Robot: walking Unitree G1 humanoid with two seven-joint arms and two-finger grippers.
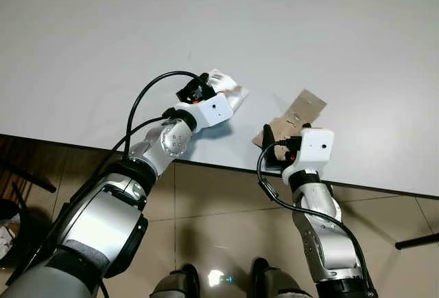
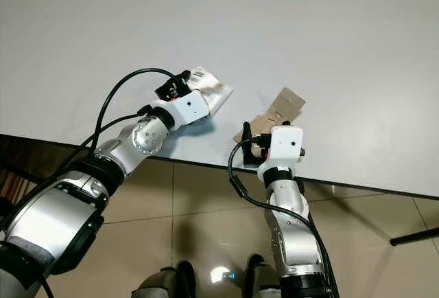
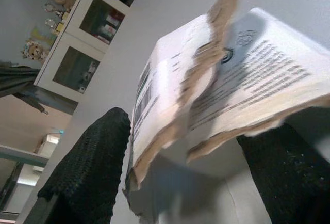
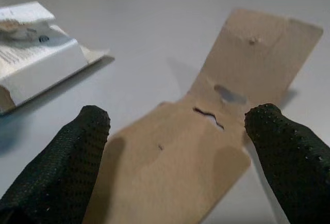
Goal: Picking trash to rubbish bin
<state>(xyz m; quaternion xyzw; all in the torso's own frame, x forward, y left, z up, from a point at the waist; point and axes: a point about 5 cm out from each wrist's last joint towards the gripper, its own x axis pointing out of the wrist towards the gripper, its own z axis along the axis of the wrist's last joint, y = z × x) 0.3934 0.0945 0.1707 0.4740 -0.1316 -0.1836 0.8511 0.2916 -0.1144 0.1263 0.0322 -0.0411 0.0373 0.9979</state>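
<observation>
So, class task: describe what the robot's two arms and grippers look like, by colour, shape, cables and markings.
Both arms are silver metal segments with dark joints. Each wrist carries a white boxy camera housing with a small dark lens dot. A looping black cable runs along the left arm and another along the right arm. The left gripper and the right gripper each have two long black fingers with a finely dotted, textured surface.

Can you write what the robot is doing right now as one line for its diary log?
left gripper: open around torn white box | right gripper: open over brown cardboard piece | both on white table | nothing lifted yet
</observation>
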